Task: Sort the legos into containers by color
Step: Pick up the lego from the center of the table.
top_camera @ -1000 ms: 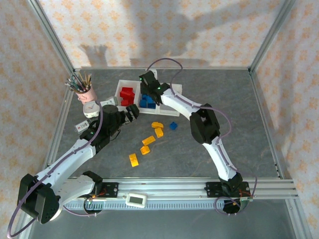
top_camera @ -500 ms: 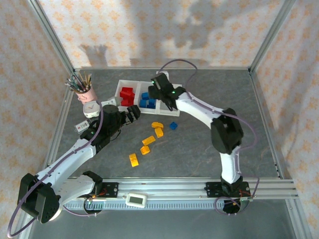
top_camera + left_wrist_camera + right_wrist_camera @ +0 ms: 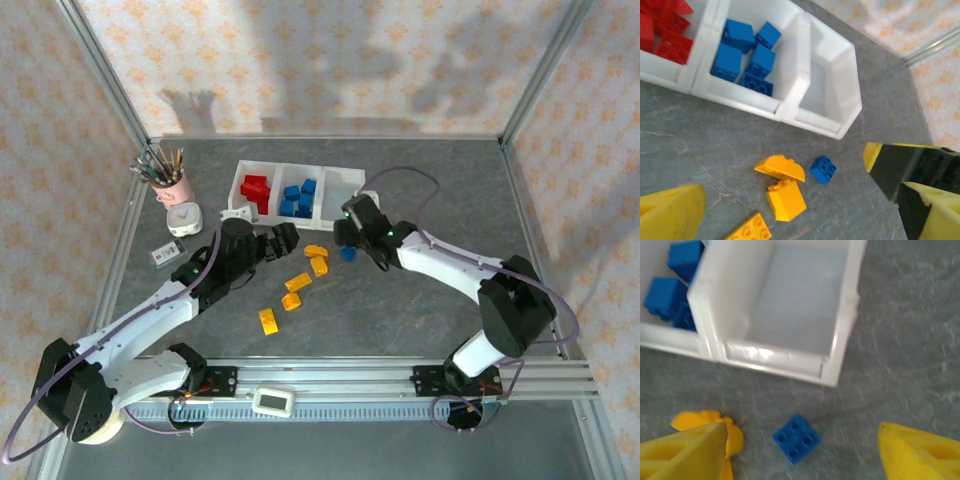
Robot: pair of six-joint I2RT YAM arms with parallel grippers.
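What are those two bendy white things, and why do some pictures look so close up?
Those are two robot arms bolted to a grey table. Each ends in a gripper, a pinching hand with two yellow fingers. The big picture comes from a camera above and behind the arms. The other two come from small cameras on the wrists, so they look close.

On the table sits a white tray with three boxes. One holds red bricks, the middle one holds blue bricks, and the last box is empty. One loose blue brick and several yellow-orange bricks lie on the table. A pink cup of pencils and a small clock stand on the left.

The left gripper and the right gripper are open and hold nothing.
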